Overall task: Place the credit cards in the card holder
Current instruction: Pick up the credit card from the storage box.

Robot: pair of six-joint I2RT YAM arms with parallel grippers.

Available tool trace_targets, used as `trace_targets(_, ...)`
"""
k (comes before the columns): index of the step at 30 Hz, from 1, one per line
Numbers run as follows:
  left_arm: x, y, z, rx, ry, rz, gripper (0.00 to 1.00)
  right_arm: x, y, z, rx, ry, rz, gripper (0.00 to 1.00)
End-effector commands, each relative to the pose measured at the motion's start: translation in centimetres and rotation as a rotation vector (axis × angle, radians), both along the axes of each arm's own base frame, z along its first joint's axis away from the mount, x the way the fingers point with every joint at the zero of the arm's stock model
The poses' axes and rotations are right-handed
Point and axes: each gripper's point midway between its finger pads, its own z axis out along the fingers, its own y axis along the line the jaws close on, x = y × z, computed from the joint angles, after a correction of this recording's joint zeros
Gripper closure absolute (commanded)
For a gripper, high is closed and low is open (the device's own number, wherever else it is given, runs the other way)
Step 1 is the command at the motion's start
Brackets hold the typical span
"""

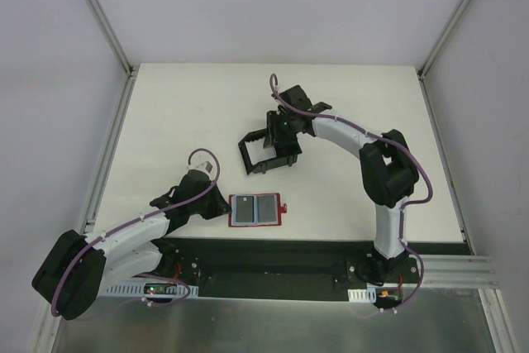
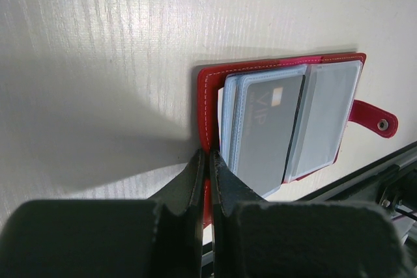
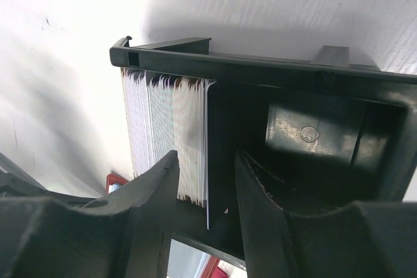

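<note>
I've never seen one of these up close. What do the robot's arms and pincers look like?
Both the left arm and right arm have white tube-like segments joined by chunky black joints, and a purple cable runs along each. The left gripper and right gripper each end in two thick matte black fingers with a slightly rough surface.

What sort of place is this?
Probably a robot lab test cell: white table boxed in by white panels on aluminium posts; left arm and right arm bolted at its near edge, with a red card holder and black card box.
</note>
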Motion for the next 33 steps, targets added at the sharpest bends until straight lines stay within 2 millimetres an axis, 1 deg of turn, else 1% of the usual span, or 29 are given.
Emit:
trace_targets(1, 0.1, -0.3, 0.2, 0.007, -0.008, -0.033, 1.00, 0.4, -0.5, 2.9, 0.012, -0.070, -0.006, 0.60)
trace_targets(4, 0.1, -0.4, 0.2, 0.005, -0.009, -0.032, 1.00, 0.7, -0.7, 3.2, 0.004, -0.086, -0.012, 0.68)
trace_targets(5, 0.1, -0.4, 0.2, 0.005, -0.009, -0.032, 1.00, 0.8, -0.8, 3.3, -0.001, -0.091, -0.015, 0.69)
trace_targets(7, 0.1, -0.4, 0.3, 0.003, -0.010, -0.033, 1.00, 0.9, -0.9, 3.5, -0.005, -0.101, -0.013, 0.76)
trace_targets(8, 0.1, -0.4, 0.3, 0.003, -0.010, -0.033, 1.00, 0.9, -0.9, 3.6, -0.006, -0.102, -0.014, 0.78)
trace_targets(9, 0.1, -0.4, 0.2, 0.005, -0.009, -0.032, 1.00, 1.0, -1.0, 3.6, -0.013, -0.106, -0.016, 0.78)
trace_targets(11, 0.1, -0.4, 0.3, 0.004, -0.011, -0.034, 1.00, 1.0, -1.2, 3.6, -0.024, -0.109, -0.015, 0.83)
trace_targets(14, 0.1, -0.4, 0.3, 0.003, -0.010, -0.033, 1.00, 1.4, -1.7, 3.8, -0.050, -0.131, -0.017, 0.86)
trace_targets(17, 0.1, -0.4, 0.2, 0.003, -0.008, -0.034, 1.00, 1.7, -2.3, 4.1, -0.082, -0.156, -0.024, 0.87)
trace_targets(20, 0.1, -0.4, 0.3, 0.001, -0.009, -0.035, 1.00, 2.3, -2.9, 4.8, -0.119, -0.197, -0.031, 0.93)
trace_targets(22, 0.0, -0.4, 0.2, 0.001, -0.007, -0.034, 1.00, 2.6, -3.2, 5.1, -0.137, -0.219, -0.031, 0.99)
trace_targets(26, 0.0, -0.4, 0.2, -0.001, -0.009, -0.035, 1.00, 2.8, -3.4, 5.3, -0.158, -0.229, -0.023, 1.00)
trace_targets(29, 0.0, -0.5, 0.2, -0.003, -0.009, -0.036, 1.00, 2.6, -3.6, 5.6, -0.178, -0.247, -0.016, 1.00)
trace_targets(32, 0.0, -0.5, 0.2, -0.003, -0.008, -0.038, 1.00, 2.2, -3.8, 6.8, -0.178, -0.288, -0.024, 1.00)
trace_targets(33, 0.1, -0.5, 0.3, -0.005, -0.010, -0.039, 1.00, 2.3, -4.3, 7.5, -0.189, -0.318, -0.046, 1.00)
